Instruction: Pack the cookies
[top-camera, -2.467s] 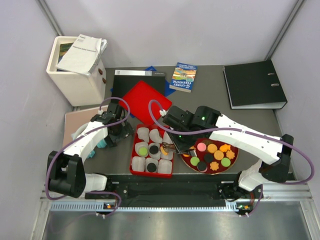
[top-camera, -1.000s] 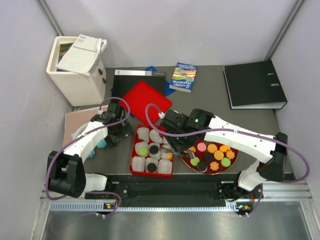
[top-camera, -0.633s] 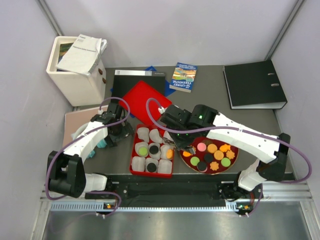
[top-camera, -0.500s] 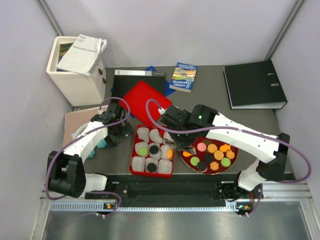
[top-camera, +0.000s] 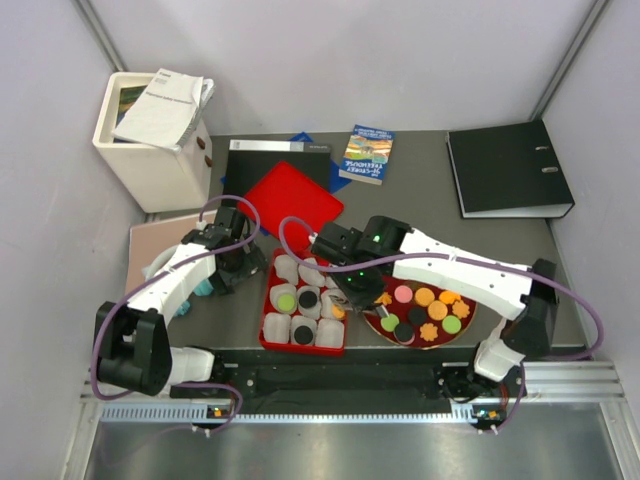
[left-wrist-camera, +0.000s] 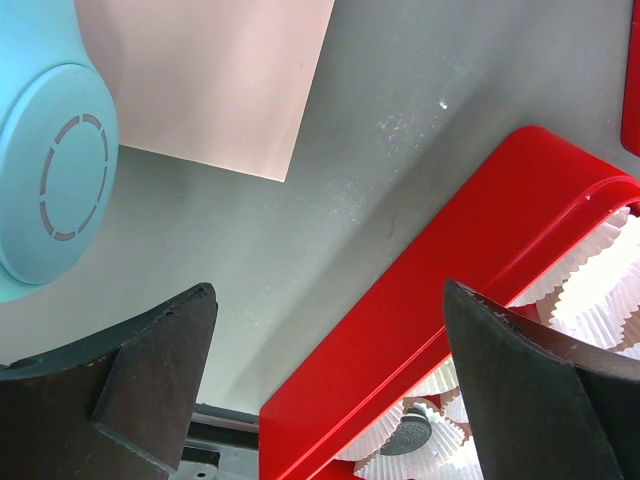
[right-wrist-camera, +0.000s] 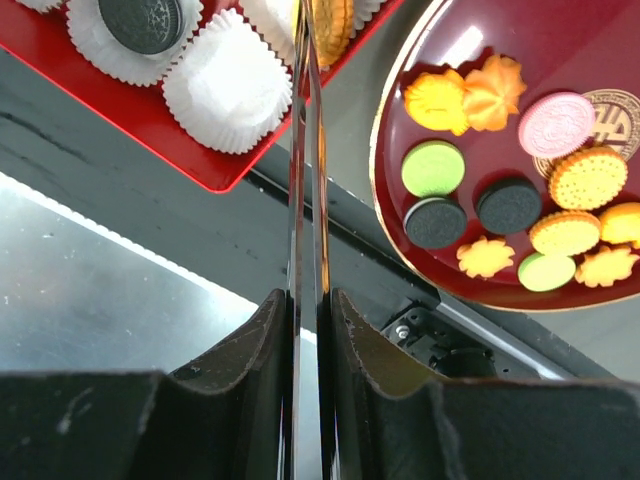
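Note:
A red box (top-camera: 270, 338) holds white paper liners, some with cookies: a green one (top-camera: 286, 300) and black ones (top-camera: 308, 298). More cookies (top-camera: 437, 310) lie on a dark red round plate (top-camera: 468, 312). My right gripper (right-wrist-camera: 306, 298) is shut on thin metal tongs (right-wrist-camera: 306, 200). The tongs' tips reach an orange cookie (right-wrist-camera: 332, 22) standing on edge in a liner at the box's right side. Whether the tips pinch it is unclear. My left gripper (left-wrist-camera: 330, 300) hangs open over the box's left wall (left-wrist-camera: 420, 330), holding nothing.
The box's red lid (top-camera: 295, 203) lies behind it. A white bin (top-camera: 155, 150), a booklet (top-camera: 366, 154) and a black binder (top-camera: 508, 168) stand farther back. A pink sheet (left-wrist-camera: 210, 80) and a light blue round thing (left-wrist-camera: 50, 170) lie left of the box.
My right arm has come down a little, and its jaws have squeezed the tongs narrower. The left arm has not moved.

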